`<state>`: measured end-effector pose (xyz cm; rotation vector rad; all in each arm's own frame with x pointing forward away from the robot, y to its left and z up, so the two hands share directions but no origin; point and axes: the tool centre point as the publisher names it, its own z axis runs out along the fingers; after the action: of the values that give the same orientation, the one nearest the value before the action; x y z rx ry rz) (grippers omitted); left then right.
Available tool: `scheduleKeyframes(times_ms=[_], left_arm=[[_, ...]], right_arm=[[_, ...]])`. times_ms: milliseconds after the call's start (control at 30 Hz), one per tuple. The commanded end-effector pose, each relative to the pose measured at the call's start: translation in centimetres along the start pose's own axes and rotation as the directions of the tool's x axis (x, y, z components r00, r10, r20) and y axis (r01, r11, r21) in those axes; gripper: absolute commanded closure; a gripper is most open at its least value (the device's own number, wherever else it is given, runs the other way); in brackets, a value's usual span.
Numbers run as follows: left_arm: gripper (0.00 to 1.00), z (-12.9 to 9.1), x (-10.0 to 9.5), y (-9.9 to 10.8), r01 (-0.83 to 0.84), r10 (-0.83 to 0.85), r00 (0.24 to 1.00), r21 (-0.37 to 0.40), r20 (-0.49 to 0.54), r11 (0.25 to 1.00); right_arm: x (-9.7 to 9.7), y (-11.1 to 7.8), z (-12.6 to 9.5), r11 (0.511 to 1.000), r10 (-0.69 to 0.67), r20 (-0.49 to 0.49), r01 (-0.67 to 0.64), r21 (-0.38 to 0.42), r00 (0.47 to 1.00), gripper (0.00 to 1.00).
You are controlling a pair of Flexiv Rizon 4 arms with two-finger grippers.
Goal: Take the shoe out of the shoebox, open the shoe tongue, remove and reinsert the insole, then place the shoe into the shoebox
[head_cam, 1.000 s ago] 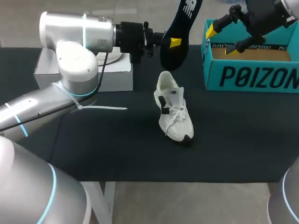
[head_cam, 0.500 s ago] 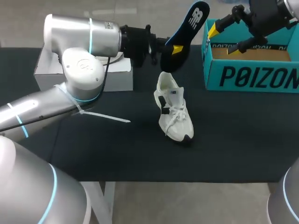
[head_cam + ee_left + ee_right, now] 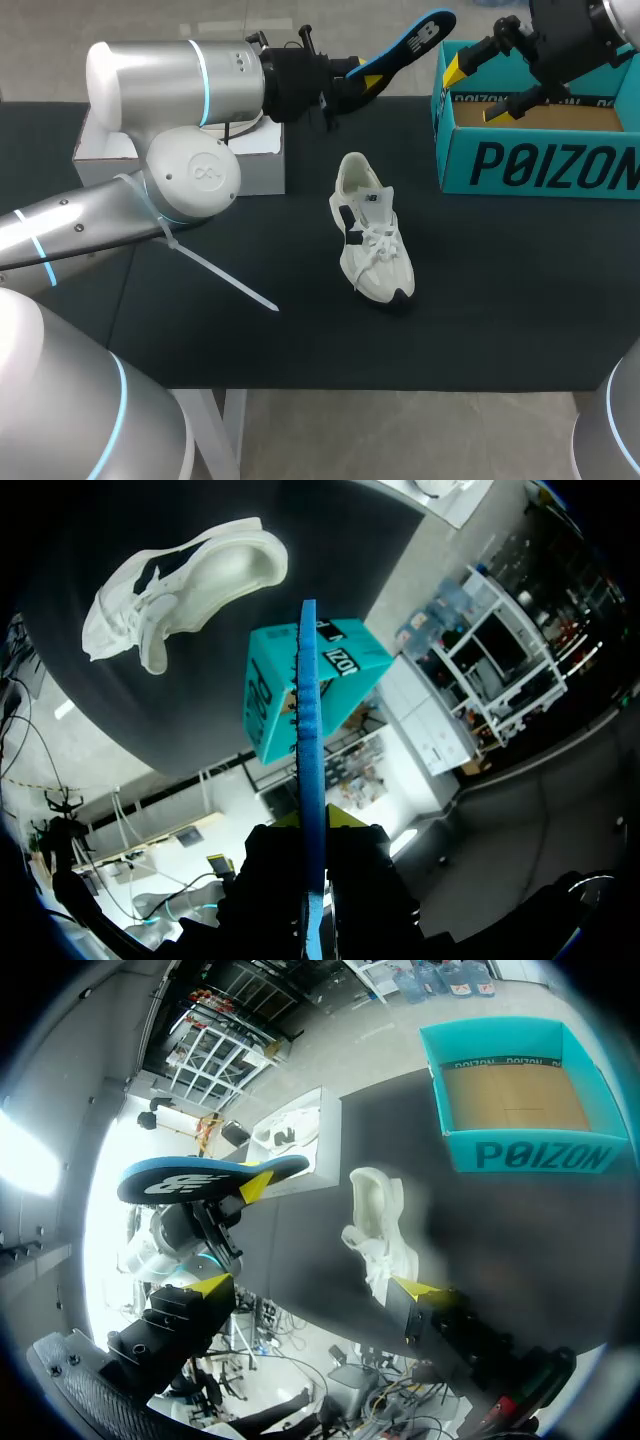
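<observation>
To the far left of the shoe, a white box sits on the black table, and a white cable tie is fastened round the left arm, also to the shoe's left. Above and behind the shoe, the left gripper has its fingers clamped on one end of the blue insole, which is held in the air, clear of the shoe, with its free end slanting up and to the right.

The shoe stands on its sole, heel opening up, touching nothing else. To its right and further back, the right gripper hangs with its fingers spread and holding nothing, over the corner of the teal shoebox nearest the shoe.

The insole looks thin, light and bendy, so it is likely to flex unless fed in end first. The shoe seems light with a soft upper, and it may slide or tip under that push. The heel collar or the sides of the midfoot look like the firmest places to steady it.
</observation>
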<state>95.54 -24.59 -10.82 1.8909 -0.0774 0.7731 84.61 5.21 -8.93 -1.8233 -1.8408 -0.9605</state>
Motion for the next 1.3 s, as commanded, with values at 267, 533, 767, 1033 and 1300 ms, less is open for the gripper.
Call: scheduleKeyframes(times_ms=[267, 533, 767, 1033, 1300], left_arm=[[1.0, 1.6, -0.4, -2.4, 0.158, -0.256, 0.954, -0.463, -0.157, 0.872], [1.0, 1.1, 0.0, -2.0, 0.26, -0.368, 0.924, -0.535, -0.103, 0.804], [1.0, 0.6, 0.0, -0.8, 0.059, -0.16, 0.977, -0.549, -0.138, 0.834], [1.0, 0.6, 0.1, -0.5, 0.13, -0.201, 0.977, -0.536, -0.077, 0.834], [1.0, 0.5, 0.7, 0.5, 0.29, -0.29, 0.955, -0.381, 0.059, 0.878]], right_arm=[[0.0, -0.3, 0.1, 1.0, 0.009, 0.008, -0.009, 0.004, 1.0, 0.0], [-0.1, -0.5, 0.3, 1.0, 0.014, 0.005, -0.014, 0.011, 1.0, 0.0], [-0.2, -0.4, 0.4, 1.0, 0.015, 0.003, -0.015, 0.013, 1.0, 0.0], [-0.6, -0.7, 1.3, 0.999, 0.024, -0.008, -0.024, 0.02, 1.0, 0.0], [-0.7, -0.7, 1.5, 0.999, 0.025, -0.016, -0.025, 0.024, 1.0, 0.0]])
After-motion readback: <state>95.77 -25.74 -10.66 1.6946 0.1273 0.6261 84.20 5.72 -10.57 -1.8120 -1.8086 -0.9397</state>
